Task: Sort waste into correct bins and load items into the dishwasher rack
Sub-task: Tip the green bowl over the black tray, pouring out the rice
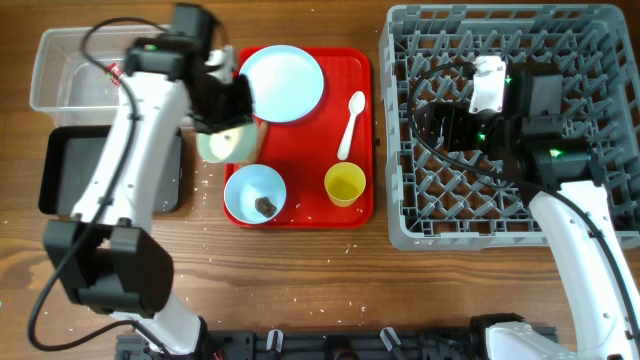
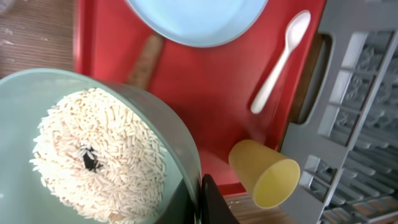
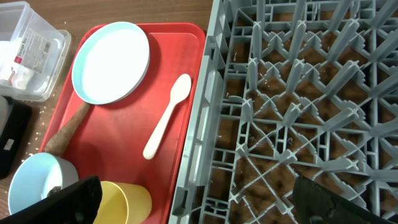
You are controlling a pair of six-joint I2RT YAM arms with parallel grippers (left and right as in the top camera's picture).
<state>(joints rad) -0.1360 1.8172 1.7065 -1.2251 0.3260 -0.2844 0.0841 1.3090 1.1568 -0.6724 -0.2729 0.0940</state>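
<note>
While our left tool [image 1: 222,115] grips the pale round bowl [image 2: 180,143] of white rice [image 2: 106,155] at the edge of the flat red tray [image 2: 205,87], our right tool [image 3: 205,199] hangs wide open above the grey plastic rack [image 3: 298,93].

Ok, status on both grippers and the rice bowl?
Left gripper shut on rice bowl rim, over red tray left edge. Right gripper open, empty, above dishwasher rack. Nothing lying between bowl and black tray.
</note>
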